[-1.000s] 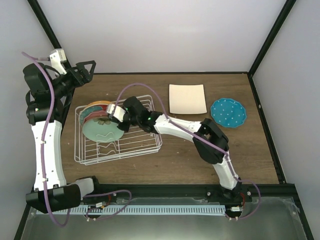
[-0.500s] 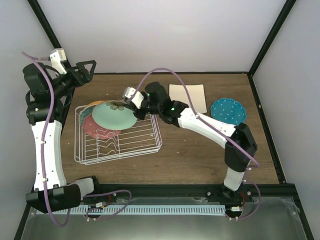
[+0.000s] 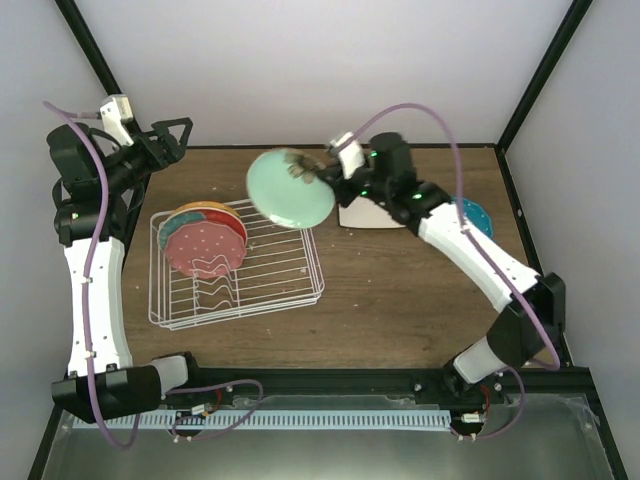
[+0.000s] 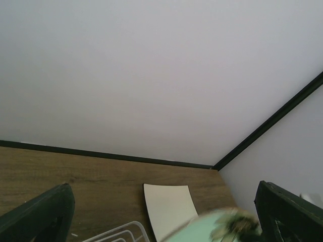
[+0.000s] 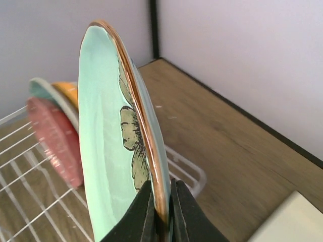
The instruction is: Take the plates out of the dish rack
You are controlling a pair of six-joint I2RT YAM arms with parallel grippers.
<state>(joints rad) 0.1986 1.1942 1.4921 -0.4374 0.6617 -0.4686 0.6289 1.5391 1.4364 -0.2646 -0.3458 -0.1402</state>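
Note:
My right gripper [image 3: 322,172] is shut on the rim of the mint green plate with a flower [image 3: 290,188] and holds it on edge in the air, above the table behind the dish rack [image 3: 270,285]. In the right wrist view the jaws [image 5: 162,212] pinch the plate's rim [image 5: 108,151]. The pink plate [image 3: 205,248] stands in the rack's left end, with the orange plate [image 3: 200,207] and the red-and-teal plate [image 3: 172,228] behind it. The square cream plate [image 3: 375,215] and the teal dotted plate [image 3: 480,218] lie on the table, partly hidden by the right arm. My left gripper [image 3: 180,138] is open and empty, raised behind the rack's far left corner.
The left wrist view shows the cream plate [image 4: 169,204], a rack corner [image 4: 121,231] and the blurred mint plate [image 4: 212,229]. Black frame posts and pale walls enclose the wooden table [image 3: 400,310]. The right arm arches over the table's right half.
My right gripper lifted the mint green plate out of the rack and carried it up and to the right, toward the cream plate. The pink plate now shows in front. The left arm stayed still.

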